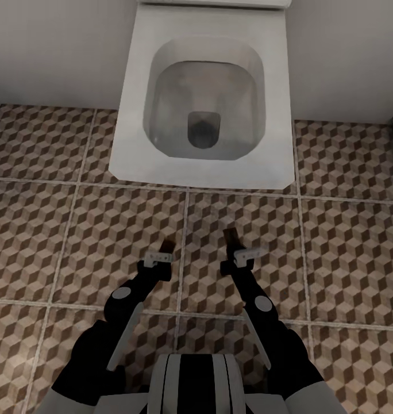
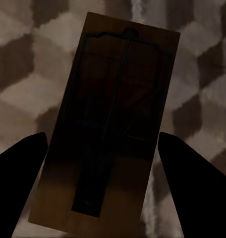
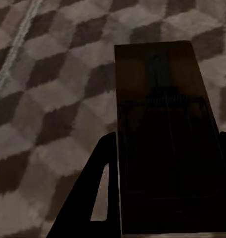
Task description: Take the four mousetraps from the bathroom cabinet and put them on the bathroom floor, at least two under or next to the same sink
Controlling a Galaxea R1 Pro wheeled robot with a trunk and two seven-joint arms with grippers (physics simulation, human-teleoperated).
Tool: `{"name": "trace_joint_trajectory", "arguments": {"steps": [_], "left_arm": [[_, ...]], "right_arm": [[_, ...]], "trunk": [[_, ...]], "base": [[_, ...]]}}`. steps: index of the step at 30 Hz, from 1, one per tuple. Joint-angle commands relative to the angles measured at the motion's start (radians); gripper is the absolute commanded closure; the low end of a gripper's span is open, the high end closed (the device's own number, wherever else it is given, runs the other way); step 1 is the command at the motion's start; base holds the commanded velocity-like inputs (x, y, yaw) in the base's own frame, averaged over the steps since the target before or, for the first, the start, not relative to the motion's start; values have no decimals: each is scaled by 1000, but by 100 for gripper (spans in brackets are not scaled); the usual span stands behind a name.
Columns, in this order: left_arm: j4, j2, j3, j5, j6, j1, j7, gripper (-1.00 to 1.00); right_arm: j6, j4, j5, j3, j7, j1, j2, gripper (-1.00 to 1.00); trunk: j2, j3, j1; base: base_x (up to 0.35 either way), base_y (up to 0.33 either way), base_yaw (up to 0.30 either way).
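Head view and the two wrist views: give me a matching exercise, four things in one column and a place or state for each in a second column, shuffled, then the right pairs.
Things
1. toilet
2. mousetrap in the left gripper
3. mousetrap in the right gripper
4. bathroom floor

Places or states
A. tiled in a brown, beige and white cube pattern
B. white, lid up, against the wall ahead of the robot
C. held between dark fingers, wire bar running along the board
D. held with its coiled spring across the middle of the board

Pairs: 1-B, 2-C, 3-D, 4-A

White toilet (image 1: 202, 109) against grey wall (image 1: 53, 46)
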Motion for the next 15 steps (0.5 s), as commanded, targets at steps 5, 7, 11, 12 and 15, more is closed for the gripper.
{"name": "trace_joint_trajectory", "arguments": {"steps": [5,7,11,12,15], "left_arm": [[36,-2,2,10,-3,0,8,100],[61,-4,3,9,-6,-1,8,100],[133,-18,4,5,-46,-1,8,100],[146,-24,5,5,-62,-1,8,100],[156,-30,5,4,-80,-2,8,100]], "right_arm": [[49,18,7,1,-1,0,0,100],[59,23,7,0,-1,0,0,100],[65,25,8,-1,0,-1,0,100],[65,26,8,-1,0,-1,0,100],[66,26,8,-1,0,-2,0,100]], "trunk": [[0,0,0],[0,0,0],[0,0,0],[0,0,0],[0,0,0]], "base": [[0,0,0],[0,0,0],[0,0,0],[0,0,0],[0,0,0]]}}
